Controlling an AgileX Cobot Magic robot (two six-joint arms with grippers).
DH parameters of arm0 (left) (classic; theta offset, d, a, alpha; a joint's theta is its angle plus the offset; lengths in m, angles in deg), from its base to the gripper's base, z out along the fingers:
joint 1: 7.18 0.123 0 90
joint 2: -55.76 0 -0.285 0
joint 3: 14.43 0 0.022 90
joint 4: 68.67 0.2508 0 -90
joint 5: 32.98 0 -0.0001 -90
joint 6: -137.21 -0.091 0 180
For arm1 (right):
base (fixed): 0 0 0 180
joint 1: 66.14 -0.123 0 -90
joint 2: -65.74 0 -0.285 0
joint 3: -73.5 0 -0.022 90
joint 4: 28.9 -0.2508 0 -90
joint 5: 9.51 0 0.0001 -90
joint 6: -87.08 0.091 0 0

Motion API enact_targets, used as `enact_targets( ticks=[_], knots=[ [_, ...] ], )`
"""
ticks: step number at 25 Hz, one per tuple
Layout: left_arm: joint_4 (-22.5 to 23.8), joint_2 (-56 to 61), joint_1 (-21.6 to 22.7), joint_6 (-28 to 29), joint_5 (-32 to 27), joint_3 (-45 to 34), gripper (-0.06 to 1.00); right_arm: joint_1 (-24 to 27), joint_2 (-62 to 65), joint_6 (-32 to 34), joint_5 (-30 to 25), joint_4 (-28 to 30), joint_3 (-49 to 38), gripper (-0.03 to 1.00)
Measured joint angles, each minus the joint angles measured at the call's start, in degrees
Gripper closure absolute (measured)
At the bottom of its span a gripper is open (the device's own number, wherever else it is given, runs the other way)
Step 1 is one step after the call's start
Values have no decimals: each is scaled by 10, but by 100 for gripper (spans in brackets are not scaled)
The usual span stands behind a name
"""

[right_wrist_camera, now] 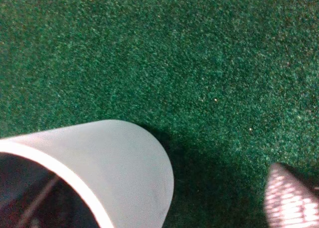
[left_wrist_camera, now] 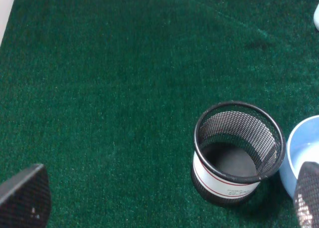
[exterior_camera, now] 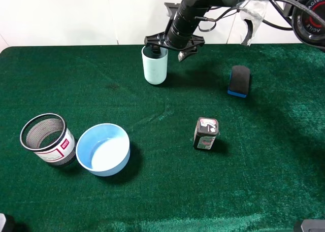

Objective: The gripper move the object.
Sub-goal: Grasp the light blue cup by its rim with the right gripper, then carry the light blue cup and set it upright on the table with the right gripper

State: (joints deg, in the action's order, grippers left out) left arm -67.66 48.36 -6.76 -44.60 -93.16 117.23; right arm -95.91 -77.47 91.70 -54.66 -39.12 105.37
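right hand (exterior_camera: 166,45): fingers spread wide and gripping nothing, hanging right over the cup's mouth on a dark arm that reaches in from 2 o'clock
cup (exterior_camera: 155,65): pale blue-green, upright, at 12 o'clock on the desk near the far edge
contact: one fingertip sits at the cup's rim and the other hangs outside at the cup's 3 o'clock; I cannot tell whether either touches
left hand (left_wrist_camera: 164,202): wide and empty, above the desk by the mesh cup
mesh cup (exterior_camera: 46,139): black with a white label, upright, at 8 o'clock
bowl (exterior_camera: 103,150): shallow and blue, just beside the mesh cup
black box (exterior_camera: 205,133): at 4 o'clock, near the middle
black block (exterior_camera: 238,81): blue base, at 2 o'clock
desk (exterior_camera: 152,201): green felt
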Motion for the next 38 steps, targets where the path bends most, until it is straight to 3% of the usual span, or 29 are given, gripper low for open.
enact_targets(
  ticks=[7, 14, 38],
  knots=[
    [0, 0, 0, 0, 0, 0, -5, 0, 0, 0, 0, -5, 0, 71],
    [0, 0, 0, 0, 0, 0, -5, 0, 0, 0, -2, -7, 0, 95],
    [0, 0, 0, 0, 0, 0, -5, 0, 45, -4, -46, 17, 0, 94]
  ],
)
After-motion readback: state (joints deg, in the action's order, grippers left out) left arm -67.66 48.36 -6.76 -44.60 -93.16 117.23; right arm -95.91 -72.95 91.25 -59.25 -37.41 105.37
